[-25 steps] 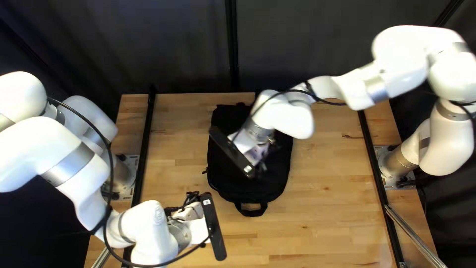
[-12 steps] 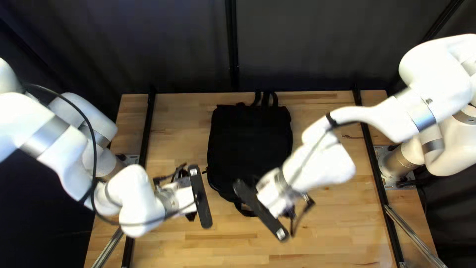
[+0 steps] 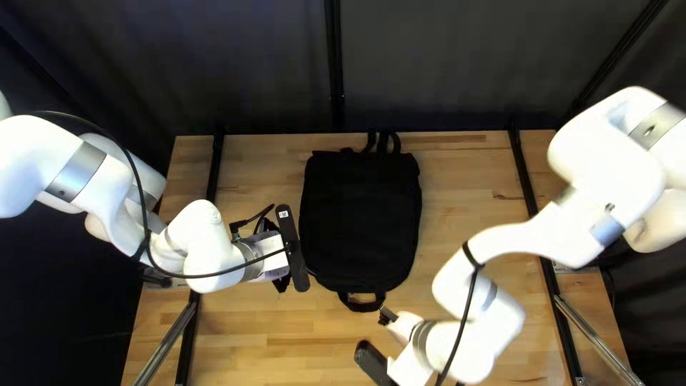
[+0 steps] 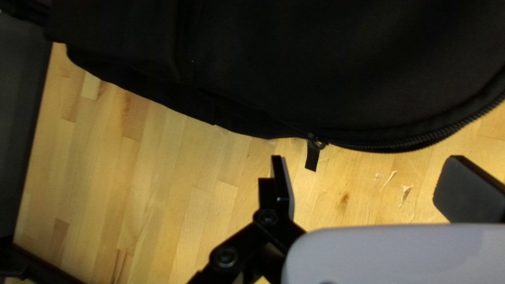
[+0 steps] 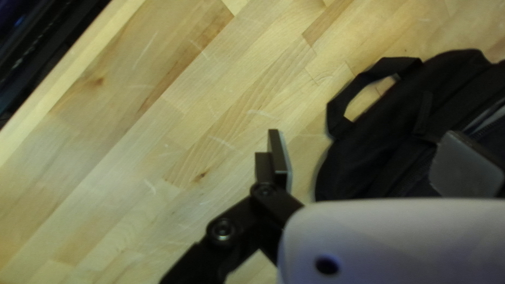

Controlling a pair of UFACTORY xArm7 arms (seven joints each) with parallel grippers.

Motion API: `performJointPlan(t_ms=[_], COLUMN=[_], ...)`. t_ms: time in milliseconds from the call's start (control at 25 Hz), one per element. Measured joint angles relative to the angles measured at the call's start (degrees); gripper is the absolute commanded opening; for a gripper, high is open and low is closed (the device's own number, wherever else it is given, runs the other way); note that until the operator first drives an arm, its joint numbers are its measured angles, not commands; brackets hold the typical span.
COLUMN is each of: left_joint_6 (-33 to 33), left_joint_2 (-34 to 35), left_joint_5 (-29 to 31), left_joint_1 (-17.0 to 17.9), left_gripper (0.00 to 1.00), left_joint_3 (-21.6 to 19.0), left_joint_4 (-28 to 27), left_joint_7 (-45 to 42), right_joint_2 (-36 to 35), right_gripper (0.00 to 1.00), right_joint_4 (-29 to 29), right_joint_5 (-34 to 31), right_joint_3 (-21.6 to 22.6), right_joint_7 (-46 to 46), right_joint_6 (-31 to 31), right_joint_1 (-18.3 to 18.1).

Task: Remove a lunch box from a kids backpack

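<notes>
Guessing it's unzipping time: backpack [image 3: 359, 221] mid-frame, left end effector [image 4: 366, 164] and right end effector [image 5: 363, 144] both spread. Left should pinch the zipper pull [image 4: 312, 158] next.

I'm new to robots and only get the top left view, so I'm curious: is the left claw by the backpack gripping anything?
Observer: No. The left wrist view shows the left gripper open, its fingers wide apart.
Visitor: What's in front of it?
Observer: A zipper pull, sticking out from the edge of the backpack.
Visitor: And the other claw?
Observer: The right wrist view shows the right gripper open too, holding nothing.
</notes>
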State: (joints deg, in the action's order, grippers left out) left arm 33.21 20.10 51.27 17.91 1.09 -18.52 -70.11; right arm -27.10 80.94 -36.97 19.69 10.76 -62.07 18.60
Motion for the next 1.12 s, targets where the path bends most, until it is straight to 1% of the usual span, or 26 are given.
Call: performJointPlan(t_ms=[40, 80, 120, 280, 440, 640, 920, 960, 1080, 1120], left_joint_6=[-0.5, -0.9, -1.3, -2.1, -0.5, 1.3, 1.8, 1.8, 1.8, 1.8], left_joint_2=[-0.1, -0.1, -0.1, -0.2, 1.3, 1.5, 1.0, 1.0, 0.8, 0.7], left_joint_5=[0.0, -0.2, -0.4, -1.8, -4.1, -6.6, -7.7, -7.8, -7.8, -7.8], left_joint_1=[-0.1, -0.1, -0.1, 0.3, 1.4, 2.7, 3.2, 3.3, 3.3, 3.4], left_gripper=[0.13, 0.04, 0.00, 0.00, 0.00, 0.00, 0.00, 0.00, 0.00, 0.00], left_joint_3=[0.3, 0.7, 1.0, 2.0, 2.4, 2.7, 3.0, 2.9, 2.9, 2.9], left_joint_4=[0.0, 0.0, -0.1, -0.6, -1.3, -3.3, -4.4, -4.5, -4.7, -4.8], left_joint_7=[0.3, 0.8, 1.3, 3.7, 6.8, 9.7, 10.9, 10.9, 10.9, 10.9], right_joint_2=[-0.9, -1.9, -2.9, -5.5, -7.4, -8.0, -9.7, -9.9, -10.3, -10.3], right_gripper=[1.00, 1.00, 1.00, 1.00, 1.00, 1.00, 1.00, 0.90, 0.82, 0.77], right_joint_4=[1.1, 2.1, 3.0, 5.2, 6.9, 7.2, 8.1, 8.2, 8.2, 8.1], right_joint_5=[-0.1, -0.1, -0.1, -0.5, -1.0, -1.6, -1.4, -1.4, -1.3, -1.3], right_joint_3=[-0.2, -0.4, -0.6, -1.5, -2.3, -2.8, -3.3, -3.3, -3.3, -3.3], right_joint_7=[0.0, -0.1, -0.4, -1.2, -1.6, -2.0, -3.9, -4.2, -5.2, -5.6], right_joint_6=[-0.5, -0.8, -0.9, -0.2, 0.2, 0.4, 1.7, 1.9, 2.8, 3.1], right_joint_1=[0.1, 0.2, 0.1, -0.7, -1.1, -1.4, -3.2, -3.4, -4.2, -4.5])
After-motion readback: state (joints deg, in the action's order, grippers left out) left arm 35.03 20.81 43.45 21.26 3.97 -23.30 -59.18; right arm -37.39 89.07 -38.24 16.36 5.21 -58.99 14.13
